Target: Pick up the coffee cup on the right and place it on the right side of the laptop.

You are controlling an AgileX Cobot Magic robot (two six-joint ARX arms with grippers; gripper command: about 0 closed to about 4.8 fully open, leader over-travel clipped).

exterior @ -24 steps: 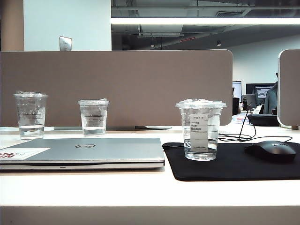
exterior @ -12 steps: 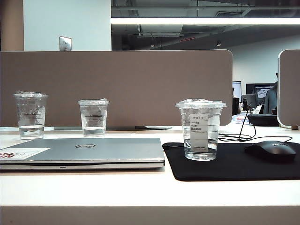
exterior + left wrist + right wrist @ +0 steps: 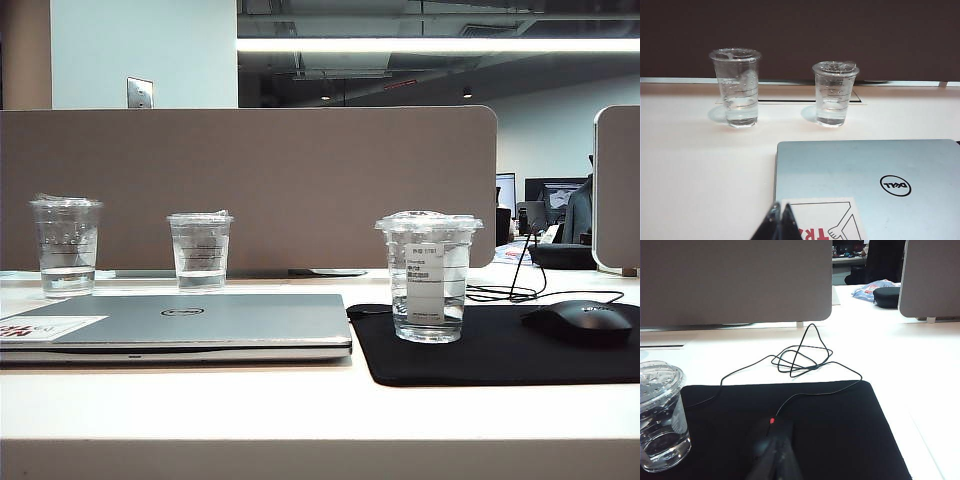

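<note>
Office desking fills the exterior view: a pale desk [image 3: 300,400] runs across the lower frame, backed by a grey-brown partition [image 3: 250,190]. At upper left of the desk stand two clear cups [image 3: 67,245], both unlabelled and no part of the task. Below them, at lower left, lies the laptop [image 3: 190,325], lid shut. Just right of its right edge begins the black mouse pad [image 3: 500,355], and on the pad's left part the coffee cup [image 3: 427,277] stands upright, near the laptop but apart from it. Farther right on the pad sits a black mouse [image 3: 580,322], its cable [image 3: 800,357] looped behind.

Neither arm shows in the exterior view. The left gripper [image 3: 779,222] appears at the bottom edge of its wrist view, fingertips pressed together, over the laptop's near corner. The right gripper [image 3: 775,455] is clenched on nothing, well above the desk, with the cup at the lower left of its view. So the right arm is the nearer one, yet the cup seems already placed.
</note>
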